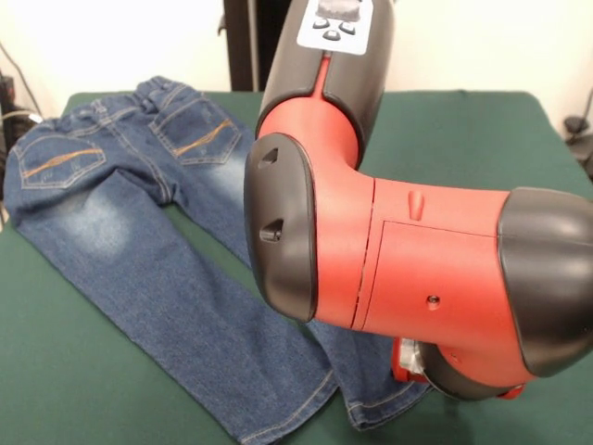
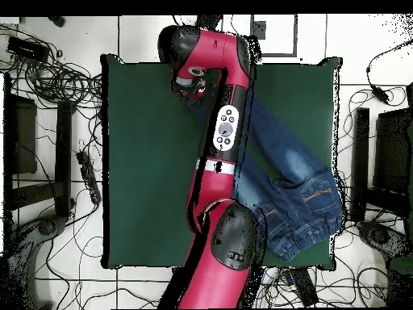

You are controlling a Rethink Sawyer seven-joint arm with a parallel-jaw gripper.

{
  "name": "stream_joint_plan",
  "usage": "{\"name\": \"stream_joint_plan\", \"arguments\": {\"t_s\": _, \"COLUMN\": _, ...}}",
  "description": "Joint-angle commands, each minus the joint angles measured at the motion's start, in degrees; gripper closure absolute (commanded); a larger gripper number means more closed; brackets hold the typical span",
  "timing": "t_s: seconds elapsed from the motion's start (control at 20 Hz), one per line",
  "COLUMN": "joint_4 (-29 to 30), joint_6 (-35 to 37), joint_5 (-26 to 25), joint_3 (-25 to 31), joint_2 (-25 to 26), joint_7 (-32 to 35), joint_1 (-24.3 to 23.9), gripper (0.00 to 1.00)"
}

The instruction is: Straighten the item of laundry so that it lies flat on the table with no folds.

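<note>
The floor (image 2: 145, 286) around my rig is pale tile with many black cables (image 2: 56, 81) on it, and dark stands at both sides. In the middle stands the counter (image 2: 145, 161), covered with dark green cloth.

I look for brands or writing and I find none that I can read. The arm (image 1: 408, 250) has a white panel (image 2: 225, 127) with dark round buttons, but the marks on them are too small for me. The jeans (image 1: 139, 250) show only orange stitching on the two back pockets (image 1: 199, 128).

The arm is red with black joint covers. In the overhead view it reaches from the base across the counter, along the edge of the jeans, and its last links bend over the leg ends near the far edge. In the front view it fills the right half and hides part of one leg.

The end effector (image 2: 190, 84) is under the wrist, and I cannot tell if it is wide, narrow or holding cloth.

The jeans lie back side up. In the front view the waistband is at the far left corner, and the legs run toward the near edge, close together. The hems (image 1: 371, 399) are partly under the arm.
</note>
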Motion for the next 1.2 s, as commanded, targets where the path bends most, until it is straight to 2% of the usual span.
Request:
{"name": "stream_joint_plan", "arguments": {"t_s": 0.05, "joint_4": -4.9, "joint_6": -7.5, "joint_5": -8.3, "joint_3": 3.3, "joint_2": 8.7, "joint_7": -19.7, "joint_1": 1.3, "gripper": 0.00}}
{"name": "stream_joint_plan", "arguments": {"t_s": 0.35, "joint_4": -4.3, "joint_6": -6.8, "joint_5": -8.7, "joint_3": 3.7, "joint_2": 8.8, "joint_7": -19.7, "joint_1": 1.0, "gripper": 0.00}}
{"name": "stream_joint_plan", "arguments": {"t_s": 0.4, "joint_4": -4.3, "joint_6": -6.8, "joint_5": -9.1, "joint_3": 4.1, "joint_2": 8.9, "joint_7": -19.6, "joint_1": 1.0, "gripper": 1.00}}
{"name": "stream_joint_plan", "arguments": {"t_s": 1.2, "joint_4": -3.2, "joint_6": -8.5, "joint_5": -7.0, "joint_3": 2.7, "joint_2": 8.8, "joint_7": -16.5, "joint_1": 1.0, "gripper": 1.00}}
